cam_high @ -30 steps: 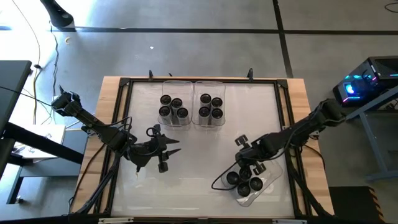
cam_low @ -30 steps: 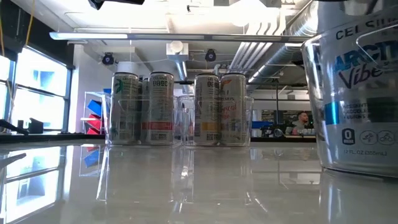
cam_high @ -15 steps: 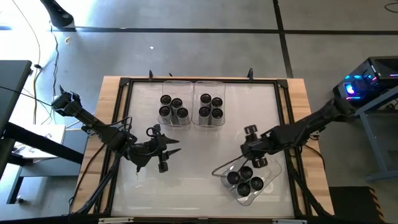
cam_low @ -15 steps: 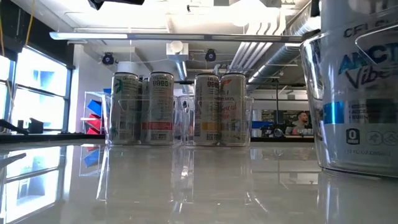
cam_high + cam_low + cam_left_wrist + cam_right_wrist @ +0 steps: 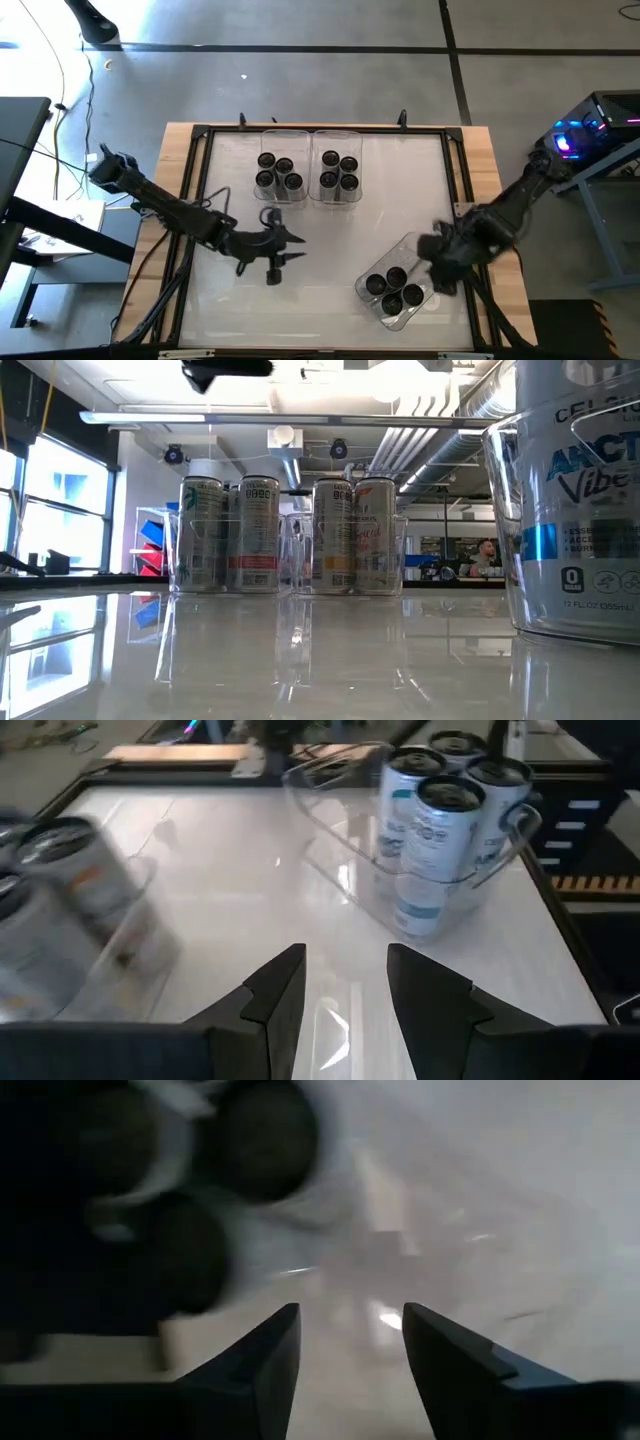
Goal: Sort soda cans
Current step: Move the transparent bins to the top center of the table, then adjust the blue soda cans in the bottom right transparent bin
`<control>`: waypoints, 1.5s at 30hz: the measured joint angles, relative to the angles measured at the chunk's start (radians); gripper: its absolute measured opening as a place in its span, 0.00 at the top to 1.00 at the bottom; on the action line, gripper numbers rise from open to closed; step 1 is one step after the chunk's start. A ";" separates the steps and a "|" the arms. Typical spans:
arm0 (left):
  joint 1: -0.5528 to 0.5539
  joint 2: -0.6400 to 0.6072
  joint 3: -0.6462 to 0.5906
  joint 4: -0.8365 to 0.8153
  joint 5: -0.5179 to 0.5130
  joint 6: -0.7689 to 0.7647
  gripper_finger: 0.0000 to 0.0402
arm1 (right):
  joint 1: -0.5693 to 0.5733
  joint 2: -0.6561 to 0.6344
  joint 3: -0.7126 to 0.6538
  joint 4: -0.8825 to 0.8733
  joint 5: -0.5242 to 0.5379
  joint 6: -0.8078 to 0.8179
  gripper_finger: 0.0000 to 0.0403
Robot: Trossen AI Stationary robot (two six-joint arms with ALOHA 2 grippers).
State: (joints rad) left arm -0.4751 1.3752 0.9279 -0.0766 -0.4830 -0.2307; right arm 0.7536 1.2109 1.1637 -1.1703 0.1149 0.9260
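Observation:
Several soda cans (image 5: 393, 288) stand upright in a clear bin (image 5: 396, 320) near the table's right front. More soda cans (image 5: 278, 172) and soda cans (image 5: 338, 170) stand in two clear bins at the far middle. My left gripper (image 5: 298, 247) hovers over the table's middle left, pointing toward the right front bin, open with nothing between its fingers (image 5: 285, 985). My right gripper (image 5: 440, 258) hangs above the table just right of that bin. It is open and holds nothing (image 5: 350, 1330).
A black frame (image 5: 455, 170) runs around the white table top. There is bare table between the far bins and the right front bin. In the low view the right front bin (image 5: 505, 540) and its cans (image 5: 580, 490) stand close by. Room and equipment lie beyond the table.
My right gripper has risen from over the right front bin and swung toward the table's right edge, rolling as it went. A can stands where it was. The bin's cans have shifted slightly in the low view. My left gripper has moved a little toward the table's right.

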 joint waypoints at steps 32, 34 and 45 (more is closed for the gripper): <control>0.095 0.148 0.000 0.180 0.220 0.094 0.66 | 0.228 0.344 -0.198 0.034 0.219 0.752 1.00; 0.095 0.148 0.000 0.180 0.220 0.095 0.66 | 0.192 0.344 -0.198 0.003 0.229 0.691 1.00; 0.095 0.147 0.000 0.179 0.220 0.086 0.66 | 0.080 0.263 -0.177 -0.232 0.277 0.509 1.00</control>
State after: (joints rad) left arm -0.3801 1.5227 0.9283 0.1028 -0.2630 -0.1451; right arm 0.8337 1.4738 0.9871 -1.4024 0.3919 1.4353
